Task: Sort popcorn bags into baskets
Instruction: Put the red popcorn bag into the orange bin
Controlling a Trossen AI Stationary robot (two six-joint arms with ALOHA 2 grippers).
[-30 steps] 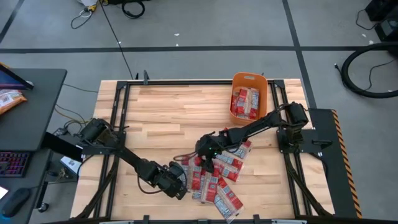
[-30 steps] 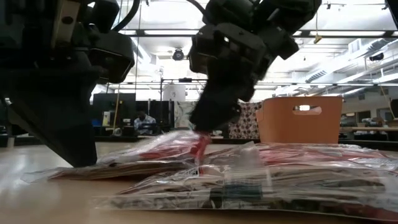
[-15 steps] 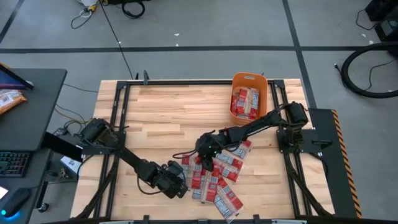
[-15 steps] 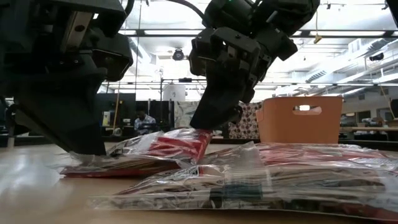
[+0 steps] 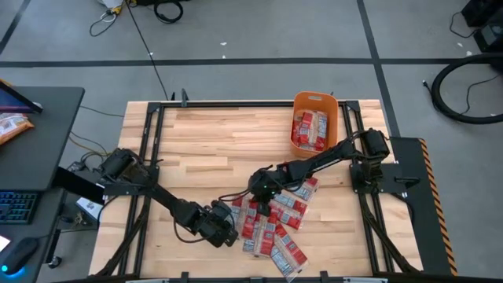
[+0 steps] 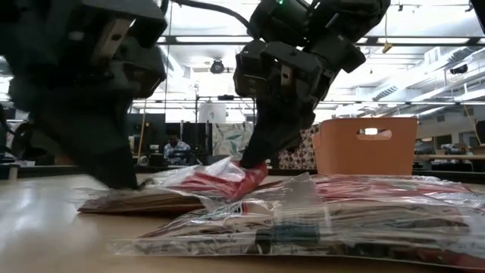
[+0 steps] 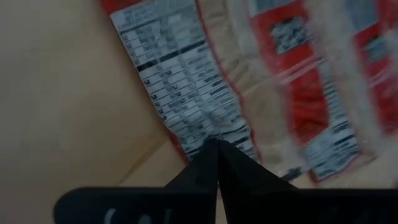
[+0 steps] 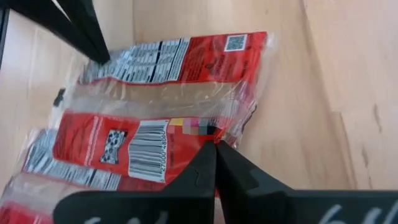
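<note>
The right gripper (image 5: 264, 200) was down at the far left part of the heap of popcorn bags (image 5: 271, 224) on the bench (image 5: 204, 145), its fingers (image 8: 211, 163) pressed together on the clear rim of one red bag (image 8: 140, 146); in the low view that bag's (image 6: 216, 180) edge was raised off the bench right under the fingertips. The left gripper (image 5: 222, 228) sat low at the heap's left side, just beside the right one, with its fingers (image 7: 214, 163) closed to a point touching the printed end of the same bag (image 7: 183, 99); whether any wrapper was pinched between them was hard to tell. The rest of the bags lay flat and overlapping to the right and nearer the front. The orange basket (image 5: 315, 101) stood well apart at the far edge, with several bags (image 5: 310, 128) in it.
</note>
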